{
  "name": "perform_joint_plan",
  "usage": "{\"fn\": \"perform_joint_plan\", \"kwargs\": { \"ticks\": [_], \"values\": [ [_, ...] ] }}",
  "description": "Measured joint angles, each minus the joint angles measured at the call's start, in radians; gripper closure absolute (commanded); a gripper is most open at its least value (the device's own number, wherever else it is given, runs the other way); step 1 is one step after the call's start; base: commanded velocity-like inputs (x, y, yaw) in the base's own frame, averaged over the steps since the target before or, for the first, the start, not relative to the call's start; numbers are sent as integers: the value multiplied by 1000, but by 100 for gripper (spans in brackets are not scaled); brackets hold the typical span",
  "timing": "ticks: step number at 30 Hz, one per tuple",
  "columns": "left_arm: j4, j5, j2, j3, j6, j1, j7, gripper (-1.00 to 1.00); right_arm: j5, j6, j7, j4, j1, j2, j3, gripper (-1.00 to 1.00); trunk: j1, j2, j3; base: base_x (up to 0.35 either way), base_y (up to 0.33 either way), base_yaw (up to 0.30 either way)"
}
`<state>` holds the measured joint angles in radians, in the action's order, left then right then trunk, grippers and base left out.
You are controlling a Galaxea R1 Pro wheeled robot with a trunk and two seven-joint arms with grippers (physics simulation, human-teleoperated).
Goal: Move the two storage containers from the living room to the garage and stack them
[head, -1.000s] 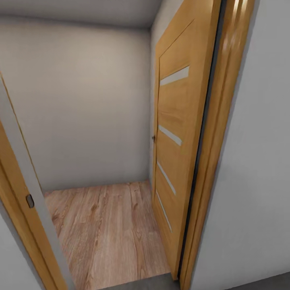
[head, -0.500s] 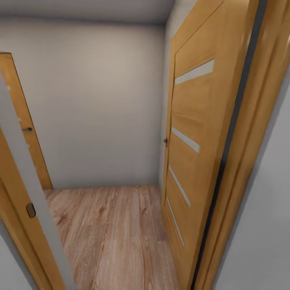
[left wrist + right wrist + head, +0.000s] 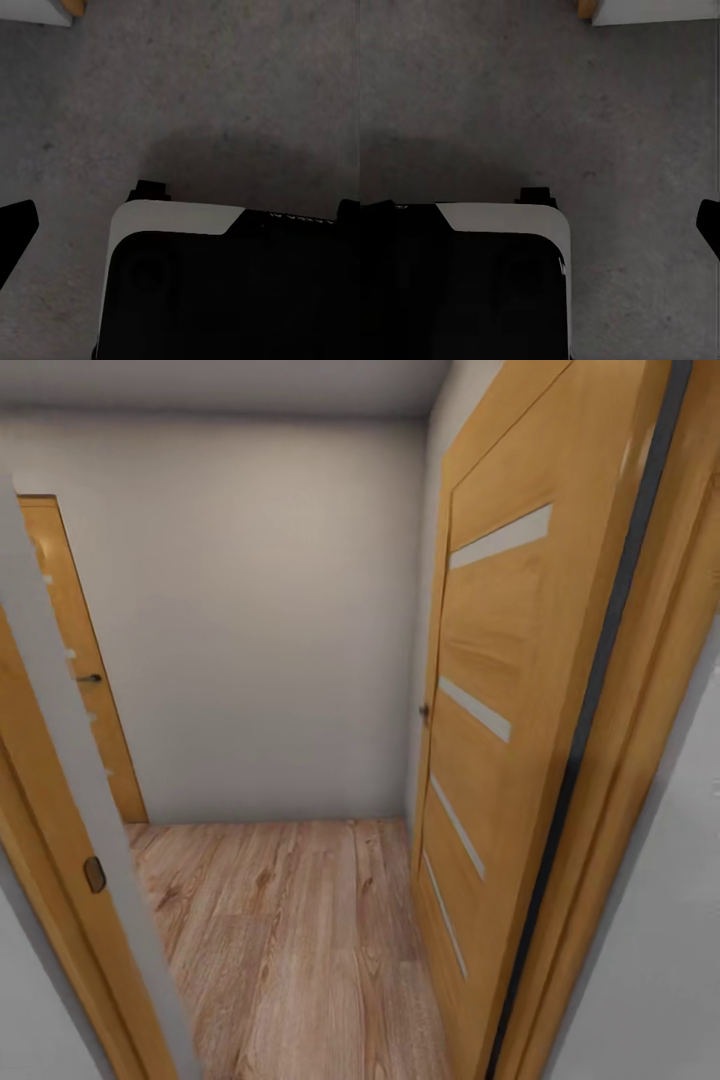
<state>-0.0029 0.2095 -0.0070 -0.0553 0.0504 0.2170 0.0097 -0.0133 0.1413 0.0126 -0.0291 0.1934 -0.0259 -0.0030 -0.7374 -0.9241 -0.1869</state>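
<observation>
The storage containers are out of view. In the head view I look through an open doorway onto a light wood-plank floor (image 3: 300, 940) in a small bare hallway with pale grey walls. In the left wrist view one dark fingertip (image 3: 15, 225) of my left gripper sits at the frame edge over dark grey concrete floor (image 3: 187, 90). One dark fingertip (image 3: 709, 225) of my right gripper shows likewise in the right wrist view. Nothing lies between the fingers of either gripper. My black-and-white base (image 3: 225, 292) is below both.
A wooden door with frosted strips (image 3: 500, 700) stands open close on the right. The door frame (image 3: 70, 840) is close on the left. A second wooden door (image 3: 85, 670) is set in the hallway's far wall, on the left. A grey wall (image 3: 270, 620) closes the hallway ahead.
The head view has advanced into the doorway and turned a little left. The grey threshold has left the bottom edge, and the hallway's left door has come into sight.
</observation>
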Motion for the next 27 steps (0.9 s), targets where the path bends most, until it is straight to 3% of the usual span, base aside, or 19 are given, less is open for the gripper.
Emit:
{"fn": "perform_joint_plan", "kwargs": {
  "ticks": [9, 27],
  "values": [
    [0, 1, 4, 1, 0, 0, 0, -100, -4, 0, 1, 0, 0, 3, 0, -100, 0, 0, 0, 0, -170, 49],
    [0, 1, 4, 1, 1, 0, 0, -100, 1, 0, 1, 0, 0, -2, 1, -100, 0, 0, 0, 0, -4, 260]
  ]
}}
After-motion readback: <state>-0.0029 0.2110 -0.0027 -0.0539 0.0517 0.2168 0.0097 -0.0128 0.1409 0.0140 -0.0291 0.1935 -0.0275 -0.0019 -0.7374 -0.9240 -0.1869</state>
